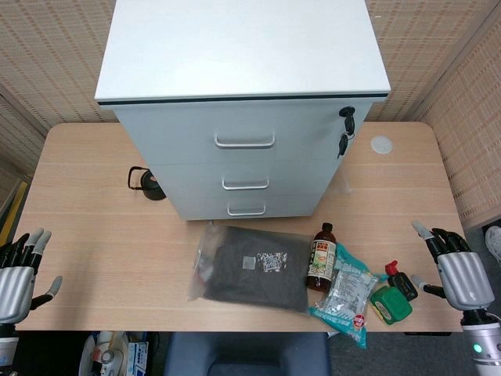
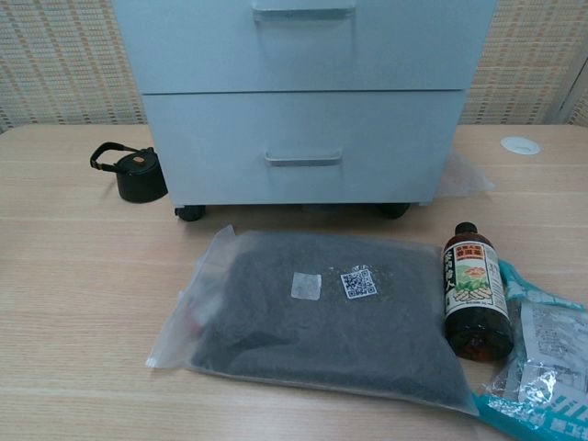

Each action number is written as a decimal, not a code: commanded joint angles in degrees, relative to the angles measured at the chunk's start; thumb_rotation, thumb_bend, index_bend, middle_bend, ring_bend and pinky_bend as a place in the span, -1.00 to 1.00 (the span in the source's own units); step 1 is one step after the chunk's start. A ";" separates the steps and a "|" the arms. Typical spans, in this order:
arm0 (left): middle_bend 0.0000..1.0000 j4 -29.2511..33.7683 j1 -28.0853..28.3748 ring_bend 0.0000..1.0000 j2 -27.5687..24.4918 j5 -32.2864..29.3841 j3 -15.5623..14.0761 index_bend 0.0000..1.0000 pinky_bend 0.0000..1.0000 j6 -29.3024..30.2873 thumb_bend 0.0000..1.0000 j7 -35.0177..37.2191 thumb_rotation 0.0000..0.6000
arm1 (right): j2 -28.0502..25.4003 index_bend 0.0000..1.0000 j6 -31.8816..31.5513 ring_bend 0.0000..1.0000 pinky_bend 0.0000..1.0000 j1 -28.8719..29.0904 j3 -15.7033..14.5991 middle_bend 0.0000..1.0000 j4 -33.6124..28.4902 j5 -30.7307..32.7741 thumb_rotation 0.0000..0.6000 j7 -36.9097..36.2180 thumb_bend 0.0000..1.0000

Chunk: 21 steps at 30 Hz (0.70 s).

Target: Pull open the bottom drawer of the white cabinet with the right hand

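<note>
White boxy metal cabinet [image 1: 243, 55], dark seam under top, silver drawer handles [image 1: 245, 142]. Pale wood-grain table [image 1: 102, 235]. Beige woven wall panels [image 1: 47, 55]. Clear plastic bag of dark grey fabric [image 2: 317, 317], white stickers. Brown bottle [image 2: 474, 289], black cap, green-orange label. Small black kettle [image 2: 133, 173]. Teal-edged clear packet [image 1: 344, 294]. Green container [image 1: 390, 304], red-black nozzle.

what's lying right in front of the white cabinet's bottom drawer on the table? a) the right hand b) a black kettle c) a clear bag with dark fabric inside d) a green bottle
C: the clear bag of dark fabric lies flat on the table just in front of the bottom drawer of the white cabinet, while the right hand hovers far off at the table's right edge.
</note>
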State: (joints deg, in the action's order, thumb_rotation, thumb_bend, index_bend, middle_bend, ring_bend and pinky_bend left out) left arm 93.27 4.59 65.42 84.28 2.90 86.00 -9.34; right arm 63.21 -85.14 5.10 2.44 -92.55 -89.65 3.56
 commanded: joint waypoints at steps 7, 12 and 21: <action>-1.00 0.05 -0.06 -1.00 -0.16 0.69 0.04 -1.00 -0.77 0.65 -0.40 0.37 1.00 | 0.10 -0.80 -0.80 -0.67 -0.63 -0.17 -0.14 -0.46 0.00 -0.83 1.00 0.02 -0.91; -1.00 0.43 -0.12 -1.00 -0.52 0.84 0.00 -1.00 -0.77 0.79 -0.40 0.29 1.00 | 0.01 -0.80 -1.34 -0.55 -0.53 0.43 0.17 -0.40 -0.47 -2.30 1.00 0.96 -0.91; -1.00 0.94 -0.32 -1.00 -1.11 1.53 -0.13 -1.00 -0.77 1.38 -0.40 0.42 1.00 | 0.63 -0.67 0.88 0.27 0.35 4.43 1.39 0.22 -2.24 -6.12 1.00 4.87 -0.86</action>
State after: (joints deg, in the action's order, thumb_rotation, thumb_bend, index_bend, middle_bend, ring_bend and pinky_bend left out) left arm 94.19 4.25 64.33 85.77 2.77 87.37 -8.92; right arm 63.62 -84.91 8.81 3.56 -94.30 -95.16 7.79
